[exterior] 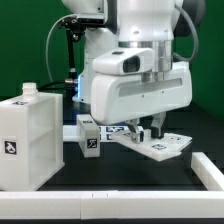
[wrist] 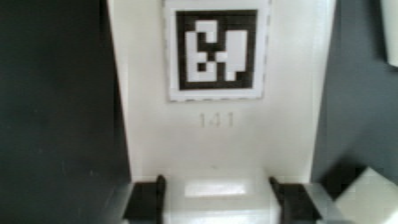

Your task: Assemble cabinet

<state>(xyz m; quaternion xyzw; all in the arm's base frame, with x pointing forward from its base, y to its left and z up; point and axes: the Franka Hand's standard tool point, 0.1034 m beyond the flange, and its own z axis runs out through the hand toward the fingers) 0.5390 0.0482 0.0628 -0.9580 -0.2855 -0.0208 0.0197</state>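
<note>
Centrally in the exterior view, the white Panda arm is reaching down over the dark table (exterior: 120, 172). Its gripper (exterior: 150, 129) is hanging low, close above some tagged white surfaces (exterior: 165, 147) that the arm's housing is partly hiding.

At the exterior view's left, the cabinet box (exterior: 35, 135) is standing upright on the table. A square black-and-white box tag (exterior: 10, 146) is showing on its near face, and a small cylindrical knob (exterior: 28, 92) is sticking up from its top. Just beside the box, toward the frame's centre, a white part (exterior: 76, 131) is lying with an end tag (exterior: 92, 143) facing the camera. A white rail (exterior: 110, 204) is running along the lower edge of the frame.

In the wrist view, the gripper (wrist: 217, 196) is looking along a long white panel (wrist: 214, 145), with dark table showing on both sides of it. A large square panel tag (wrist: 217, 55) is taking up much of the panel's width; its pattern is a block code, not lettering. Between this tag and the fingers (wrist: 151, 198), three faint raised characters (wrist: 217, 122) are showing, too blurred to read with certainty. The two dark fingers are standing apart, with white panel surface filling the gap between them. Whether their pads are pressing on it cannot be told.
</note>
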